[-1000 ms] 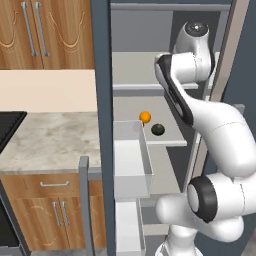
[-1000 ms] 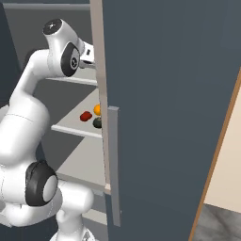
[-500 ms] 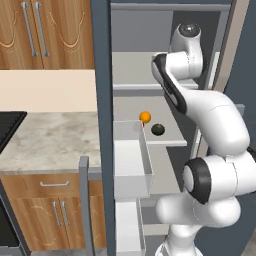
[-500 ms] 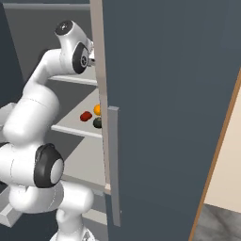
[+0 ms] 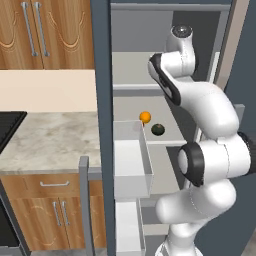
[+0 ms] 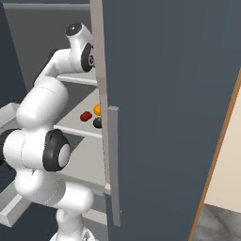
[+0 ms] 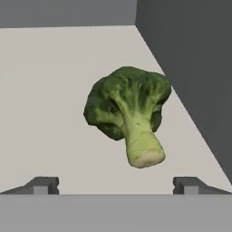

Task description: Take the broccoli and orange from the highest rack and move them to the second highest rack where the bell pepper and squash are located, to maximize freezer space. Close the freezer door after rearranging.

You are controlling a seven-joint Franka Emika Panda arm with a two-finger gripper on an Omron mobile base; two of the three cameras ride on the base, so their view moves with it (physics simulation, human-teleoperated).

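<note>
Reaching into the tall dark slate-blue freezer (image 5: 102, 75) at the flat pale grey highest rack (image 5: 131, 87), white arm up at that level. Two-finger gripper (image 7: 115, 185) spread fully wide, holding nothing; both dark tips sit just short of the lumpy dark green broccoli (image 7: 127, 111), no contact. Broccoli lies on its side on the pale shelf near the grey side wall, cut stalk end toward the hand camera. Small bright orange ball (image 5: 145, 117) already on the second highest rack (image 5: 170, 141), just beside a smooth dark green round ball (image 5: 158, 129) and a small red piece (image 6: 85, 116). Dark slate-blue freezer door (image 6: 169, 108) with grey bar handle stands open.
</note>
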